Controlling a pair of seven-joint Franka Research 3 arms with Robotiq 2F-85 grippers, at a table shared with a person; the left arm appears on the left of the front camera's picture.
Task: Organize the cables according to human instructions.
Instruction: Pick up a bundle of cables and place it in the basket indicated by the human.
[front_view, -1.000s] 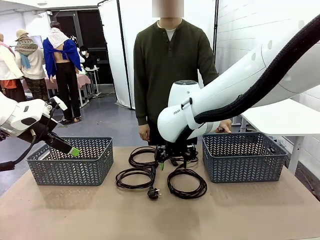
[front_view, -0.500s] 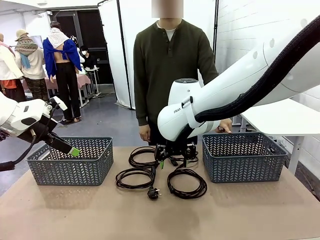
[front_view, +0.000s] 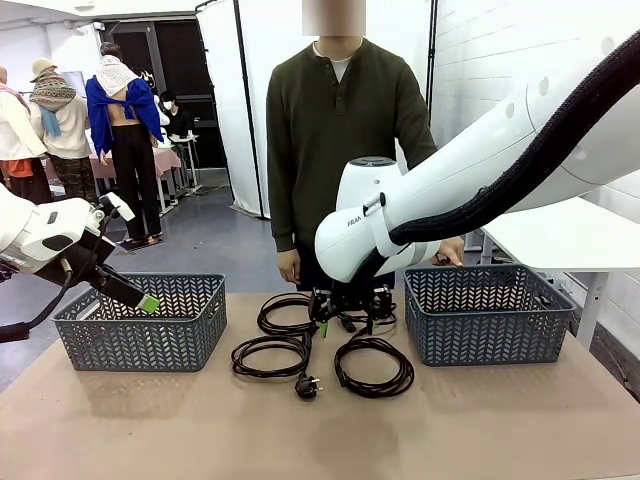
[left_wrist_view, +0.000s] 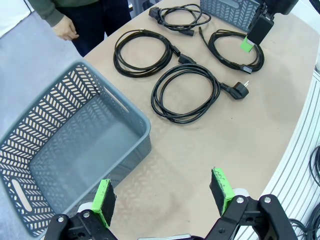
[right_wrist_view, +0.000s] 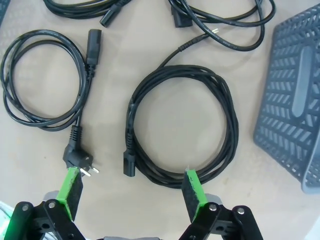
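- On a brown tabletop (front_view: 320, 430), midway between two baskets — four thin black coiled cables (front_view: 270, 355), lying flat in a loose square, some ending in black plugs.
- At left, a grey-blue plastic lattice basket (front_view: 140, 330); at right, a matching basket (front_view: 490, 320).
- Low over the cables, the right gripper (right_wrist_view: 131, 175), black with green pads — jaws spread wide, pinching nothing, one round coil (right_wrist_view: 180, 130) beneath.
- Above the left basket's edge, the left gripper (left_wrist_view: 161, 182), jaws spread, empty.
- Beyond the far edge, a standing person in a dark olive long-sleeved shirt (front_view: 340, 130), hands low.
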